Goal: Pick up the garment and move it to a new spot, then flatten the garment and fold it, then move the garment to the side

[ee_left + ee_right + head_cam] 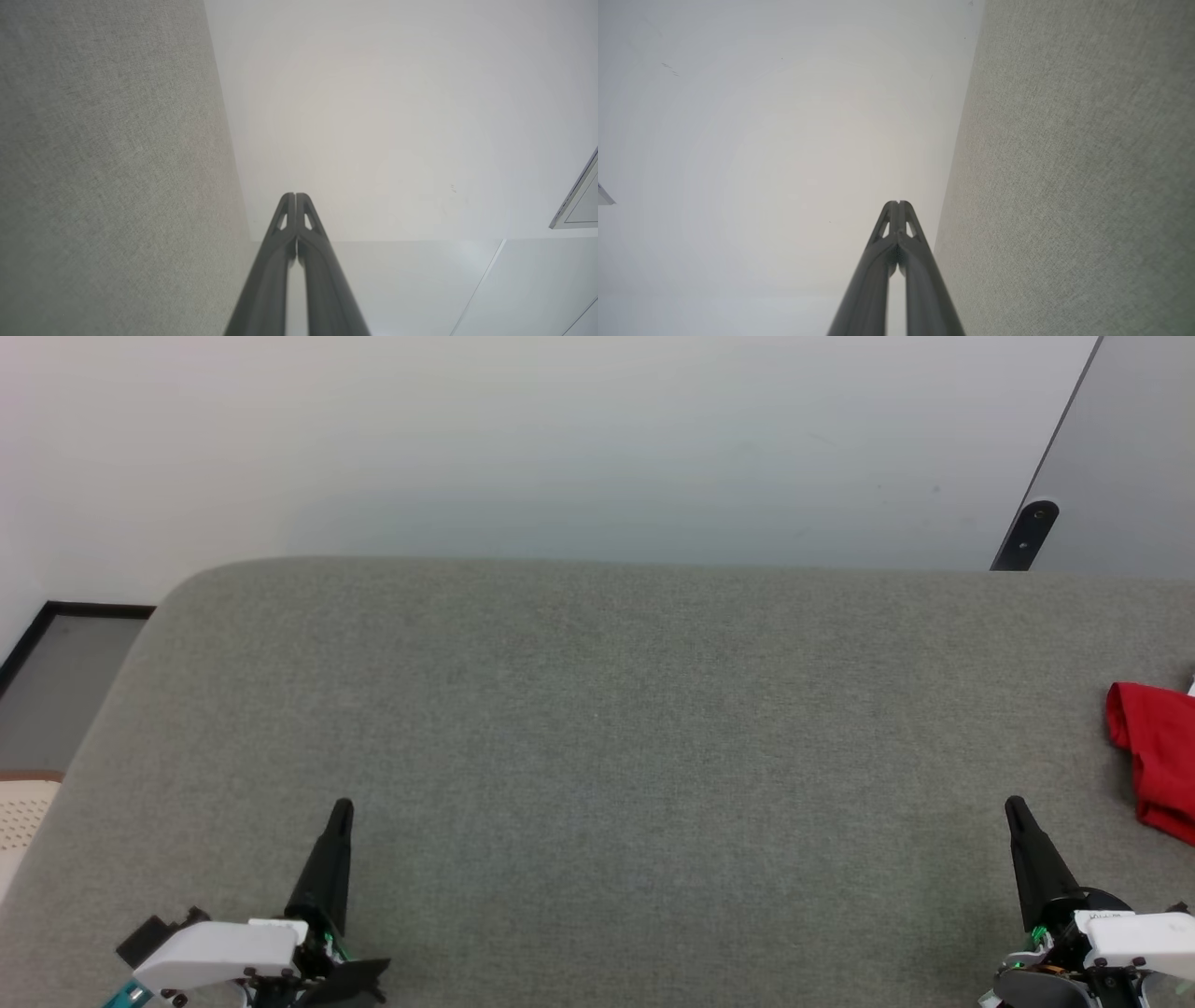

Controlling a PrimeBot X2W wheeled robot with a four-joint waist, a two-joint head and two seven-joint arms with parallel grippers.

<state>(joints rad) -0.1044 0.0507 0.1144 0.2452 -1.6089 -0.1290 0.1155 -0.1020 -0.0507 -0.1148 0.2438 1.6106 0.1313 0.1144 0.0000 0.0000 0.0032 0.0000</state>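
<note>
A wide grey fabric surface (597, 728) fills the middle and lower part of my head view, with a pale wall (560, 439) across the top. A grey panel (1125, 448) leans in the upper right corner. The garment (1158, 756), bright red and folded, lies on the fabric at the right edge of the frame, cut off by it. My left gripper (343, 805) sits at the lower left and my right gripper (1014, 803) at the lower right, well apart from each other. Both have their fingers pressed together on nothing. The right one is near the garment but not touching it.
</note>
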